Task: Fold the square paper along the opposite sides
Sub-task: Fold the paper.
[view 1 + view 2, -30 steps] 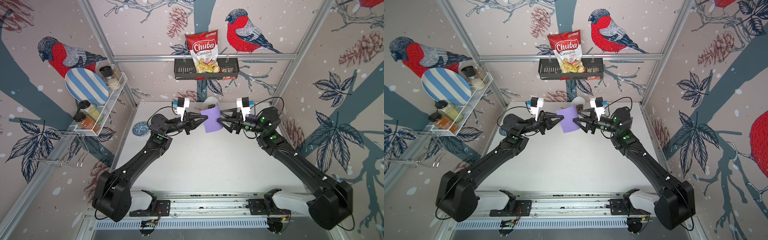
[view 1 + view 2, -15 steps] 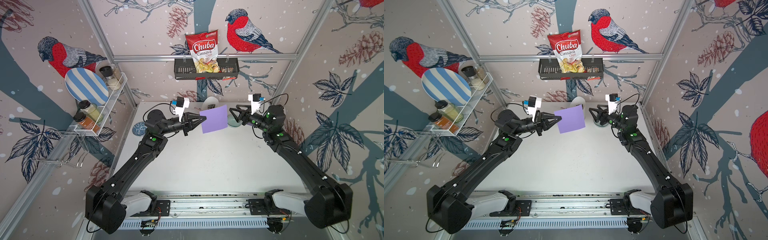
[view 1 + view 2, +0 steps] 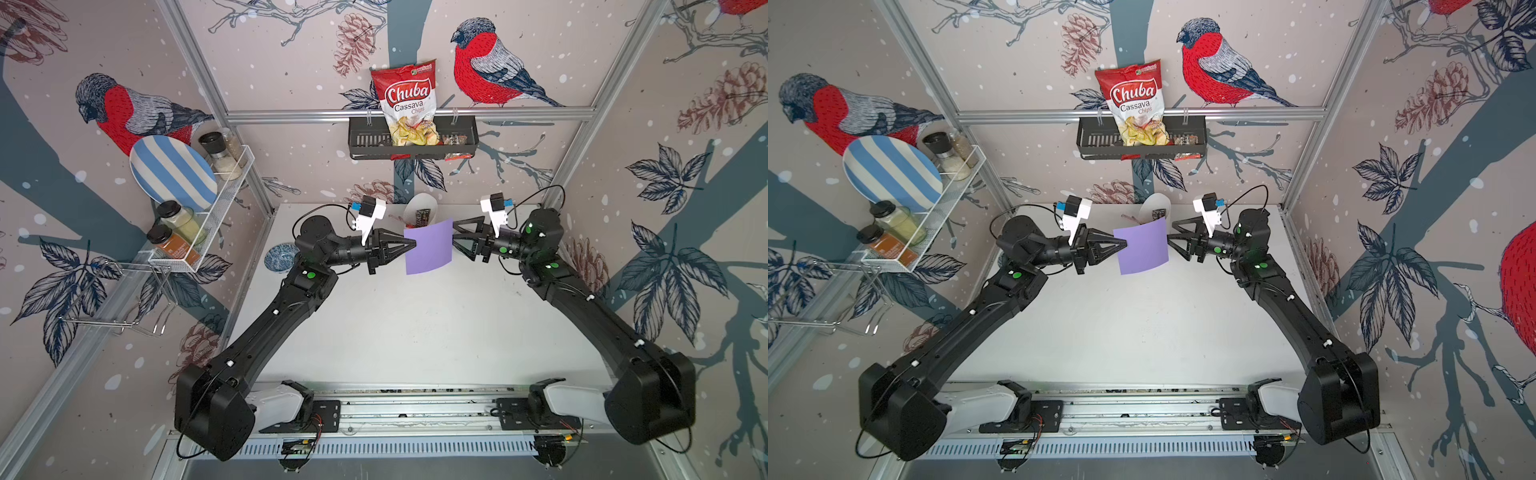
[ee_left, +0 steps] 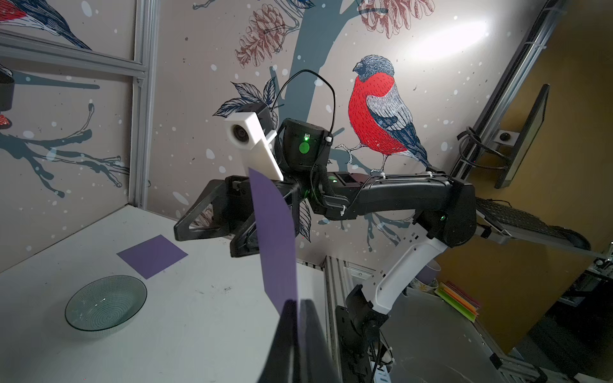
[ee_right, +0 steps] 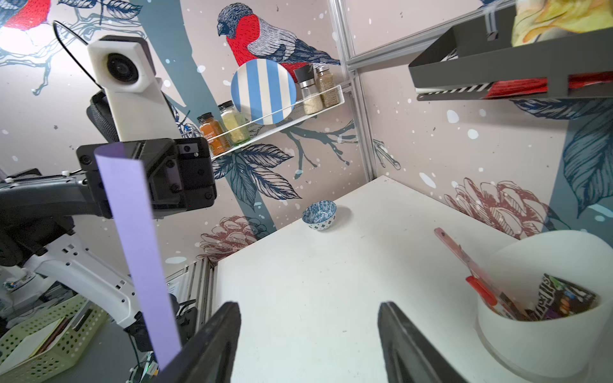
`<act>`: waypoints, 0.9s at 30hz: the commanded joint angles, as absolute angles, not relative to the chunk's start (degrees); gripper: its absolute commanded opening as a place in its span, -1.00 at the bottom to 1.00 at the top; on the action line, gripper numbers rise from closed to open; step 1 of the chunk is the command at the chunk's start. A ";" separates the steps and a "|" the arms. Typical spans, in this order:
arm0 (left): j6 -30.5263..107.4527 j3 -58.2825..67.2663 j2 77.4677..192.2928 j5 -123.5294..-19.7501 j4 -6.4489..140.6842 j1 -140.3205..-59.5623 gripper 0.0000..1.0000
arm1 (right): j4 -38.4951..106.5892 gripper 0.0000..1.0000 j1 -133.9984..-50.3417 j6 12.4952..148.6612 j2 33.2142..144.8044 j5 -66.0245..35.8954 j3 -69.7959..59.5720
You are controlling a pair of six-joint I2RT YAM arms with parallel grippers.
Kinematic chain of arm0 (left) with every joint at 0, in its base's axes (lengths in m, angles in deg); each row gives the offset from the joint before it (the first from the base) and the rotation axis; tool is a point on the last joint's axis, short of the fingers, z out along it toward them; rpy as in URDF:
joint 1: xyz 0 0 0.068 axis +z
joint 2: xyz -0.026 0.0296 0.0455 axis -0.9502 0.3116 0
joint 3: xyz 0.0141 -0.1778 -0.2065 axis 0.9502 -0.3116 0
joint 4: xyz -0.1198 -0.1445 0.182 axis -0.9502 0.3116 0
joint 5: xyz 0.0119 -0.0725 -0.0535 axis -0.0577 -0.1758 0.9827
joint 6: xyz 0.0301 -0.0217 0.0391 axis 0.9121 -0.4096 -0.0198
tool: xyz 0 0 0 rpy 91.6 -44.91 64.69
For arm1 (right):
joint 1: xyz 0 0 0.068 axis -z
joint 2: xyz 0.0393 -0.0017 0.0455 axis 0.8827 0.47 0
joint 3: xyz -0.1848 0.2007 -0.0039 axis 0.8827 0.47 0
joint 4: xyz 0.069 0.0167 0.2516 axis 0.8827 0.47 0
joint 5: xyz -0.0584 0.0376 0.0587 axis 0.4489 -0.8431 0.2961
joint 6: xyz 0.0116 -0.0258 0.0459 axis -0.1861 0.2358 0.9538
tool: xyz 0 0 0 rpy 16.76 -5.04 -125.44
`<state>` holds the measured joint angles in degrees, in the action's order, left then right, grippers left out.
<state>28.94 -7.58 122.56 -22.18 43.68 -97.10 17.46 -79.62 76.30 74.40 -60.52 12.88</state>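
Observation:
The square paper point(image 3: 428, 249) point(image 3: 1143, 249) is a lilac sheet hanging upright in the air above the back of the white table point(image 3: 415, 332). My left gripper point(image 3: 411, 245) point(image 3: 1123, 245) is shut on its left edge; the left wrist view shows the paper point(image 4: 275, 238) pinched between the closed fingers of that gripper point(image 4: 298, 303). My right gripper point(image 3: 456, 237) point(image 3: 1170, 232) stands open right beside the sheet's opposite edge. In the right wrist view the paper point(image 5: 136, 238) hangs just outside one finger, and nothing is between the jaws of the right gripper point(image 5: 308, 306).
A white tub point(image 3: 420, 210) point(image 5: 544, 305) with wrappers and a red-handled tool stands behind the paper. A blue patterned bowl point(image 3: 281, 257) sits at the back left. A glass bowl point(image 4: 106, 302) and another purple square point(image 4: 152, 256) lie on the table under the right arm.
The right gripper drew away to the right half a second ago and has come back to the paper's right edge, still open. The left gripper has kept hold of the paper.

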 commanded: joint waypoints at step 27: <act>39.80 -4.50 124.49 -32.14 53.55 -97.59 -1.00 | 22.49 0.41 -87.69 67.82 68.51 -64.04 12.65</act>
